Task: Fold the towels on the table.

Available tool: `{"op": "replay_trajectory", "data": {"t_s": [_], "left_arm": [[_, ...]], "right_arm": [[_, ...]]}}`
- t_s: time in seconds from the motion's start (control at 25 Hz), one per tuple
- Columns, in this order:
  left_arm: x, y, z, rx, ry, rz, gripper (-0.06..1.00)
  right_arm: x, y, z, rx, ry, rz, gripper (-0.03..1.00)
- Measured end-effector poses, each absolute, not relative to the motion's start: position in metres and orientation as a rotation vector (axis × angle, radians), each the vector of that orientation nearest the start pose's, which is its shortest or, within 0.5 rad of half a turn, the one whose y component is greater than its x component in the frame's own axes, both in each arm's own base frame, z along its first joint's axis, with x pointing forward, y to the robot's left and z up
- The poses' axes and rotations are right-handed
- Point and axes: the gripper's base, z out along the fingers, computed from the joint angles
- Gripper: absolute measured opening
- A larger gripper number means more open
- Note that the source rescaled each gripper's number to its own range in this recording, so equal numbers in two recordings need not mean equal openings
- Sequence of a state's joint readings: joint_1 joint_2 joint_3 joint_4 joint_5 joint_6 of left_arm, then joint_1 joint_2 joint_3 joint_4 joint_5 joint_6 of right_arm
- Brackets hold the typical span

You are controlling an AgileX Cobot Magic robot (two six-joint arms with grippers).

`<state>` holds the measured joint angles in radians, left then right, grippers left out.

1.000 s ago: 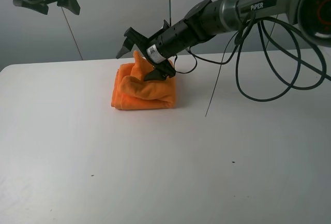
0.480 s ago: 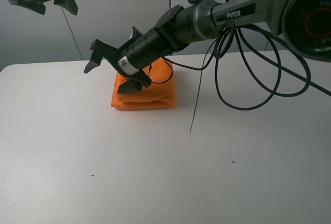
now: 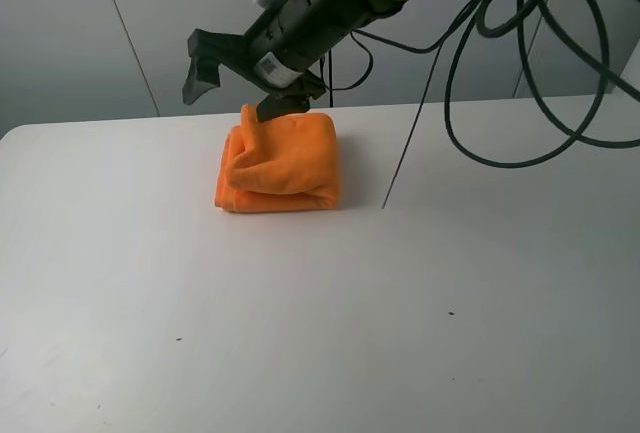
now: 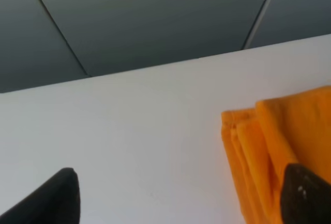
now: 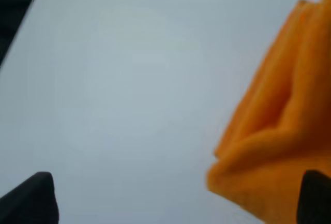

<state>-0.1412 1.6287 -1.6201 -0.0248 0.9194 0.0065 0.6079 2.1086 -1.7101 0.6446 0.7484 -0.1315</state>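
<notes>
Folded orange towel [image 3: 280, 163] lies on table [image 3: 320, 333], long axis 3-to-9 o'clock. Right gripper [image 3: 245, 78] spread wide, empty, above it; left gripper [image 4: 176, 198] likewise wide.

You're looking at a soft orange towel [image 3: 283, 161] of nubby terry cloth, its folds plump and matt. The table [image 3: 320, 313] under it is smooth, matt white with a few tiny dark specks. The right gripper [image 3: 245, 78] looks like matt black plastic.

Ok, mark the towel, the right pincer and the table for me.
towel [image 3: 285, 158], exterior high view, its folded top.
right pincer [image 3: 243, 83], exterior high view, between its open fingertips.
table [image 3: 320, 323], exterior high view, bare surface.
</notes>
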Motion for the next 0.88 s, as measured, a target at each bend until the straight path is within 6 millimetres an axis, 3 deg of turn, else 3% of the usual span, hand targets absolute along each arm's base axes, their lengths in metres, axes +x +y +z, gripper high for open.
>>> {"op": "replay_trajectory", "data": {"t_s": [0.2, 0.4, 0.48, 0.56, 0.76, 0.88], "left_arm": [[0.33, -0.048, 0.377, 0.169, 2.464, -0.081, 0.99], [0.288, -0.025, 0.362, 0.082, 2.472, -0.08, 0.99], [0.267, -0.014, 0.356, 0.037, 2.468, -0.079, 0.99], [0.242, -0.008, 0.352, 0.013, 2.436, -0.072, 0.99], [0.175, -0.007, 0.342, -0.011, 2.343, -0.094, 0.99], [0.133, -0.007, 0.343, -0.017, 2.258, -0.101, 0.99]], "right_arm": [[0.368, 0.228, 0.255, -0.569, 2.647, 0.473, 1.0], [0.347, 0.119, 0.288, -0.348, 2.646, 0.222, 1.0], [0.326, 0.083, 0.299, -0.247, 2.632, 0.146, 1.0], [0.293, 0.059, 0.313, -0.172, 2.584, 0.097, 1.0], [0.2, 0.035, 0.342, -0.141, 2.433, 0.054, 1.0], [0.148, 0.023, 0.34, -0.127, 2.393, 0.041, 1.0]]}}
